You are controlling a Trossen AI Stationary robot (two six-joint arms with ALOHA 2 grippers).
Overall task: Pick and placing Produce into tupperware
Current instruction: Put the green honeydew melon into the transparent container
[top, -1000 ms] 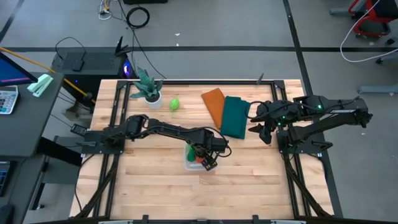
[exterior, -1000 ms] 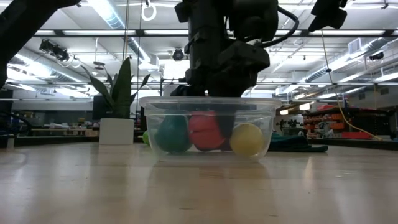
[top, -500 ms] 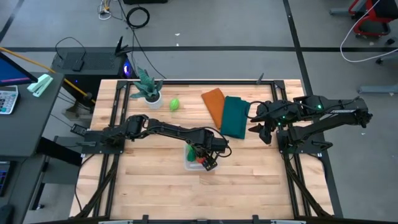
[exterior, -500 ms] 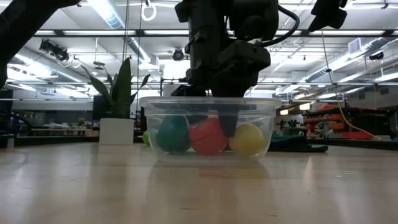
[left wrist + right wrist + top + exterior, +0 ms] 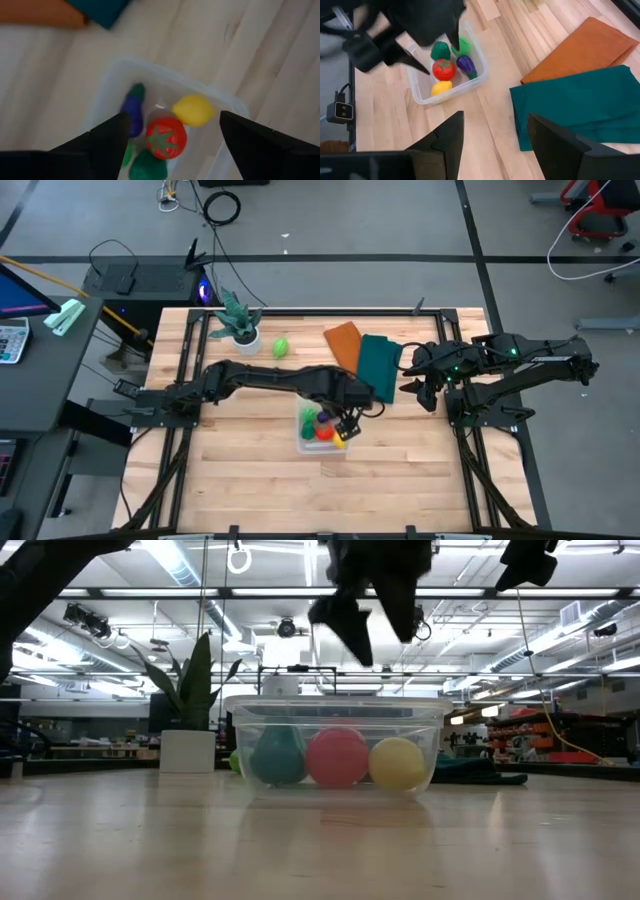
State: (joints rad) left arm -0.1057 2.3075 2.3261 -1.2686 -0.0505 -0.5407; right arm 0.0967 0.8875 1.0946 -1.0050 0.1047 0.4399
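Table (image 5: 250, 480): tupperware (image 5: 335, 702) sits near its middle.

Left gripper (image 5: 349, 423) hangs just above the tupperware, claw wide, holding nothing. Right gripper (image 5: 415, 385) waits beside the dark green cloth (image 5: 378, 367), claw apart, empty.

Inside the tupperware: red piece (image 5: 165, 138), yellow piece (image 5: 193, 110), purple piece (image 5: 133, 114), dark green piece (image 5: 147, 167).

Outstanding: light green piece (image 5: 281, 347), just beside the potted plant (image 5: 238, 320).

Risks:
- A low sideways sweep could clip the rim and shift the light container.
- Reaching for the round piece could topple the plant or set the piece rolling.
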